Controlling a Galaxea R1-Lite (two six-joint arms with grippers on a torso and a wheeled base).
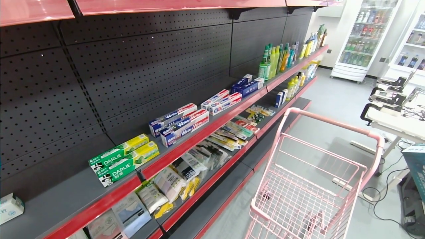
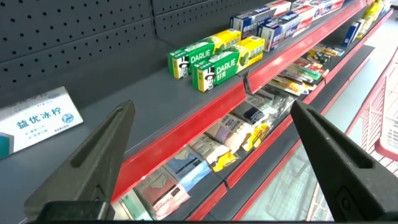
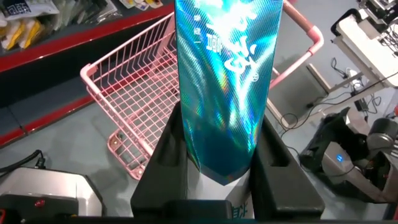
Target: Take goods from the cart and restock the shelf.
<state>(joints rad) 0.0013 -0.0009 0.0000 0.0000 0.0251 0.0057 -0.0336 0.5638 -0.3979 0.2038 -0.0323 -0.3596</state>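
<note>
Holding a teal shimmering box (image 3: 227,81) between its fingers, the right gripper (image 3: 221,155) is closed firmly on the lower part of it, and the box stands upright above the pink cart (image 1: 332,122). In the head view the box shows at about 4 o'clock, at the edge, and the cart at about 5 o'clock. The left gripper (image 2: 211,109) is wide open and carries nothing; it hangs in front of the shelf (image 1: 66,196), near a white box (image 2: 37,121). I judge that the picking step is done and the placing step is at hand. The next move calls for carrying the box across to the shelf (a bare grey stretch lies at about 8 o'clock, just beside the green toothpaste boxes (image 1: 124,159)), lowering it flat, then opening the fingers.
</note>
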